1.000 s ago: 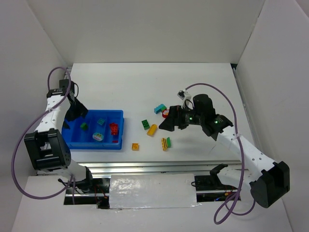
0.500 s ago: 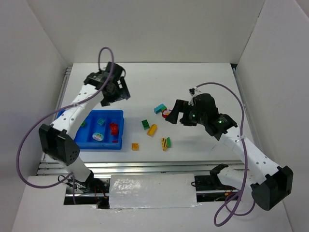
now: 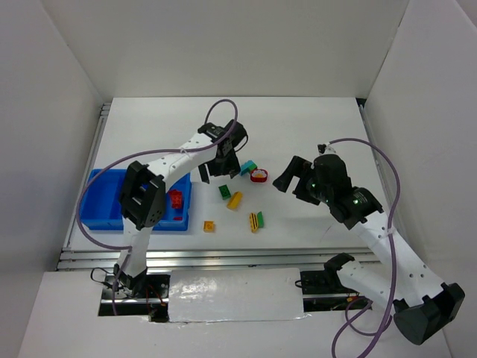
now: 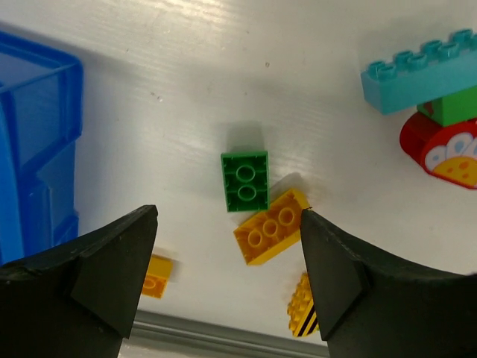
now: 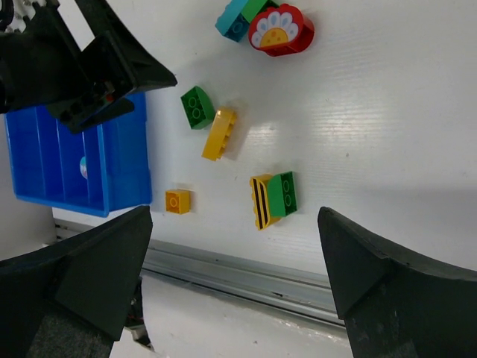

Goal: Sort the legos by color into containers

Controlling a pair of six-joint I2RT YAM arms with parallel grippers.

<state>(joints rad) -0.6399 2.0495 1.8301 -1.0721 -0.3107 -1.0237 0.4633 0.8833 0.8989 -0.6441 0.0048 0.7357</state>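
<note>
Tabletop [image 3: 298, 127] — left claw [image 3: 218, 171] swung over legos [image 4: 244, 181].

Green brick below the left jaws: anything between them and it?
Nothing visible. The left gripper hangs open over the green brick, with no object in between. The yellow brick appears to touch one corner of it and could crowd a jaw on closing.
</note>
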